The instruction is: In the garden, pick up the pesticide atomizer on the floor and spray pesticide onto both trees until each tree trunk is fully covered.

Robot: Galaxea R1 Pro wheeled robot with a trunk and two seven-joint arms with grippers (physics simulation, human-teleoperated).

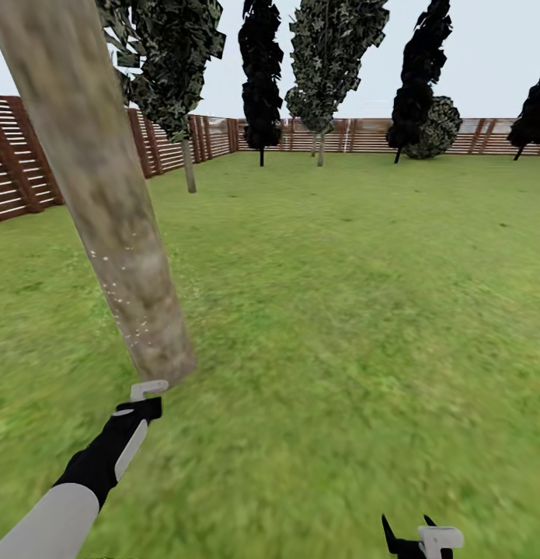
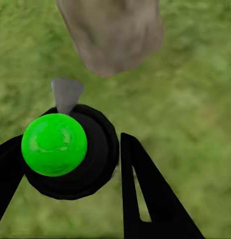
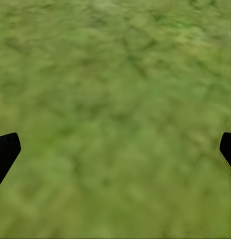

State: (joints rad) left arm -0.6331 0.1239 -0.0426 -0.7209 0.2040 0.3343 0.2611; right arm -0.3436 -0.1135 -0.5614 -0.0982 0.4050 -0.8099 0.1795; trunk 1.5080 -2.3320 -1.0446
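Green lawn [image 1: 355, 310] inside a brown slat fence [image 1: 21, 163] is filling the garden, with the nearest tree trunk [image 1: 106, 194] leaning across the head view. At its base the left gripper [image 2: 70, 164] is clamping the pesticide atomizer [image 2: 70, 152], whose cap is rendering green here and whose grey nozzle [image 2: 66, 94] is aiming at the bark. White specks are dotting the trunk, so spraying seems to be under way. The right gripper [image 3: 115, 149] is hanging spread wide over grass, holding nothing. Next, sweeping the nozzle upward would likely be needed to cover the bare bark, before crossing to another tree [image 1: 324, 70]
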